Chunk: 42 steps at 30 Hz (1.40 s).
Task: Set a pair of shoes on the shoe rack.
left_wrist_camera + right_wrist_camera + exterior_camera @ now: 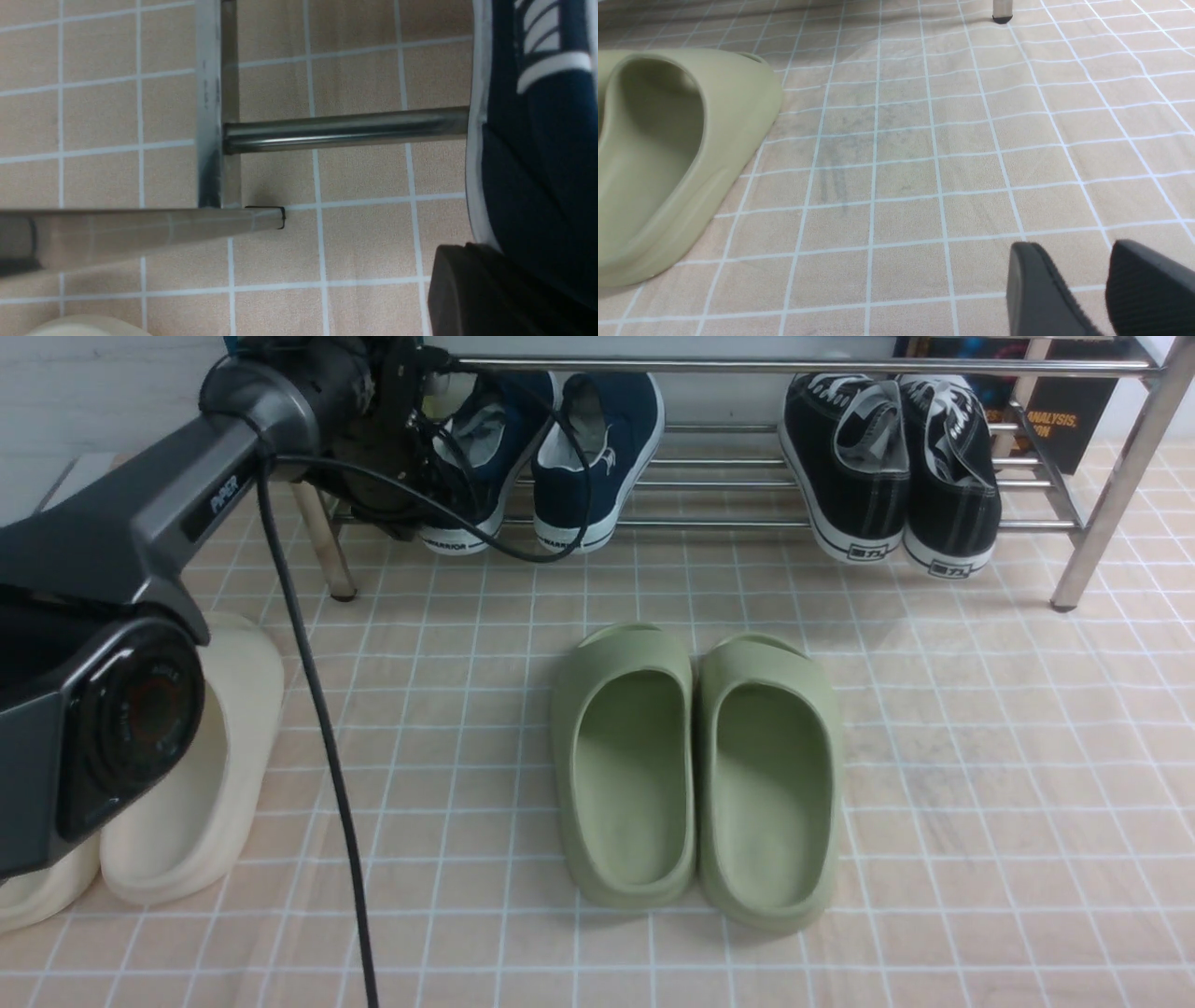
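Observation:
Both navy-blue shoes rest toe-in on the chrome shoe rack point(728, 462), heels hanging over its front bar. My left gripper point(415, 476) is at the outer side of the left navy shoe point(476, 467), largely hidden by its own wrist. In the left wrist view one dark finger point(467, 289) presses against that shoe's white sole point(476, 163); the other finger is hidden. The right navy shoe point(597, 457) sits beside it, untouched. My right gripper point(1083, 280) is open and empty, low over the tiled floor, out of the front view.
A pair of black lace-up sneakers point(887, 467) sits on the rack's right half. Green slides point(695, 765) lie mid-floor, one also in the right wrist view point(668, 154). Cream slides point(196, 775) lie at the left. A rack leg point(1111, 495) stands at the right.

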Motion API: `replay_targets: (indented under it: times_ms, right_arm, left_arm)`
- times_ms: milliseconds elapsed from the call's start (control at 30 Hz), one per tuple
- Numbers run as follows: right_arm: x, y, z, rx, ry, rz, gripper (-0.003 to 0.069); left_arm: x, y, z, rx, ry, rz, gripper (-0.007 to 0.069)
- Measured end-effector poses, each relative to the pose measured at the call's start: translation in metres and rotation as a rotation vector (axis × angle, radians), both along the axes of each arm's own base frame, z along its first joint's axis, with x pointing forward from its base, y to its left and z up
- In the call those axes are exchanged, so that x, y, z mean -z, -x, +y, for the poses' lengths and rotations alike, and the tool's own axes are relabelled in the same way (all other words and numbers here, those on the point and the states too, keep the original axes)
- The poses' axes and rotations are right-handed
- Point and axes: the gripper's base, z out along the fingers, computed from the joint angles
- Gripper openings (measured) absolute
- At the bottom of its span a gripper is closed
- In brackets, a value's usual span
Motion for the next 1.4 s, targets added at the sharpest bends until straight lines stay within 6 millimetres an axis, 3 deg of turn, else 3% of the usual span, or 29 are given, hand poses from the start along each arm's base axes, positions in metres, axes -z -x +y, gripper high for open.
replay_targets:
  times_ms: [267,533,633,700,733,767,800,867,967,1000,1067,1100,1133,1167,1200,1233,1267,1300,1400]
  right_arm:
    - [0.000,0.000,0.000,0.000,0.000,0.000,0.0238]
    - [0.000,0.000,0.000,0.000,0.000,0.000,0.0238]
    - [0.000,0.000,0.000,0.000,0.000,0.000,0.0238]
    - [0.000,0.000,0.000,0.000,0.000,0.000,0.0238]
    - [0.000,0.000,0.000,0.000,0.000,0.000,0.0238]
    - [0.000,0.000,0.000,0.000,0.000,0.000,0.0238]
    - [0.000,0.000,0.000,0.000,0.000,0.000,0.0238]
    - [0.000,0.000,0.000,0.000,0.000,0.000,0.0238]
    - [0.000,0.000,0.000,0.000,0.000,0.000,0.0238]
    - [0.000,0.000,0.000,0.000,0.000,0.000,0.0238]
    - [0.000,0.000,0.000,0.000,0.000,0.000,0.0238]
    - [0.000,0.000,0.000,0.000,0.000,0.000,0.0238]
    - [0.000,0.000,0.000,0.000,0.000,0.000,0.0238]
    - [0.000,0.000,0.000,0.000,0.000,0.000,0.0238]
    - [0.000,0.000,0.000,0.000,0.000,0.000,0.0238]
    - [0.000,0.000,0.000,0.000,0.000,0.000,0.0238]
    - [0.000,0.000,0.000,0.000,0.000,0.000,0.0238]
    - [0.000,0.000,0.000,0.000,0.000,0.000,0.0238]
    - [0.000,0.000,0.000,0.000,0.000,0.000,0.0238]
  left_arm:
    - [-0.024,0.005,-0.002,0.013,0.014,-0.063,0.0029]
    - [-0.091,0.046,0.019,-0.037,-0.106,-0.024,0.0034]
    - [-0.132,0.074,0.030,-0.040,-0.128,-0.035,0.0035]
    - [-0.180,0.105,0.037,-0.030,-0.090,-0.136,0.0037]
    - [-0.180,0.105,0.037,-0.028,-0.089,-0.136,0.0037]
    - [-0.208,0.127,0.042,-0.018,-0.060,-0.198,0.0039]
    - [-0.220,0.137,0.045,-0.011,-0.047,-0.226,0.0039]
    - [-0.266,0.186,0.055,0.022,0.012,-0.342,0.0041]
    - [-0.301,0.246,0.071,0.039,0.048,-0.444,0.0043]
    - [-0.312,0.275,0.079,0.044,0.061,-0.500,0.0043]
    - [-0.314,0.299,0.086,0.053,0.066,-0.546,0.0043]
    - [-0.316,0.337,0.097,0.070,0.076,-0.659,0.0044]
    - [-0.308,0.355,0.102,0.073,0.079,-0.699,0.0044]
    - [-0.296,0.364,0.104,0.075,0.087,-0.733,0.0044]
    - [-0.297,0.374,0.107,0.076,0.095,-0.777,0.0044]
    - [-0.277,0.395,0.115,0.062,0.102,-0.852,0.0044]
    - [-0.271,0.400,0.116,0.057,0.104,-0.874,0.0044]
    - [-0.236,0.420,0.124,0.035,0.124,-0.951,0.0042]
    - [-0.185,0.442,0.130,0.008,0.205,-1.065,0.0020]
